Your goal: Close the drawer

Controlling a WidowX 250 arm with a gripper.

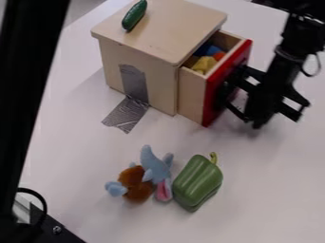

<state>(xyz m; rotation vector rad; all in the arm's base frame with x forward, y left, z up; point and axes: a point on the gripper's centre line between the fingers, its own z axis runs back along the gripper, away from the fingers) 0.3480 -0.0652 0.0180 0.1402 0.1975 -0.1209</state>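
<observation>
Black post stands nearest, down the left. Partly extended drawer, toward the table's far edge, lies left of your claw; its slide axis slants down-right. You have the claw beside the red front; contact, grasp, released or clenched: you can't tell.

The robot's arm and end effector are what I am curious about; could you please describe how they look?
The arm is black, with a narrow, jointed build. A thin dark cable loops out beside its lower part. The end effector is black too, an angular mechanism with narrow bars jutting out to both sides. I can make out no markings on either.
</observation>
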